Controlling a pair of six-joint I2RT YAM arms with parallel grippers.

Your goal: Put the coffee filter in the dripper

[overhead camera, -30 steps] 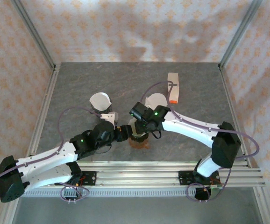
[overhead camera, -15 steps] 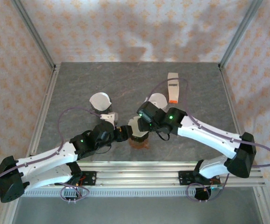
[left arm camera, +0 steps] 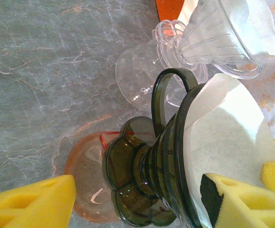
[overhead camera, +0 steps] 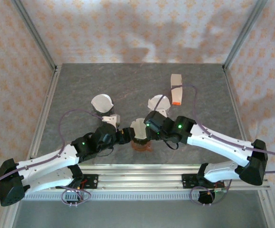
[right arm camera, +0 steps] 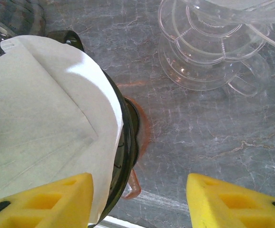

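A dark smoky dripper (left arm camera: 166, 166) stands on an orange see-through base (left arm camera: 83, 173) near the table's front middle (overhead camera: 140, 137). The white paper coffee filter (right arm camera: 47, 118) sits inside its cone and sticks out above the rim (left arm camera: 232, 137). My left gripper (left arm camera: 137, 204) is open and straddles the dripper from the left: one yellow finger stands clear of the base, the other lies over the filter. My right gripper (right arm camera: 137, 199) is open on the dripper's right side, one finger against the filter's edge, the other over bare table. From above, the left gripper (overhead camera: 124, 136) and right gripper (overhead camera: 149, 129) flank the dripper.
A smoky grey dripper with a white filter (overhead camera: 102, 102) stands at the back left, and a clear one (overhead camera: 157, 102) stands just behind the right gripper. Clear glass pieces (right arm camera: 209, 52) lie close to the dark dripper. A white and orange box (overhead camera: 176, 89) lies further back.
The right arm's elbow has swung out to the right and its gripper has shifted slightly right beside the dripper, jaws a little narrower. The left arm has stayed put.
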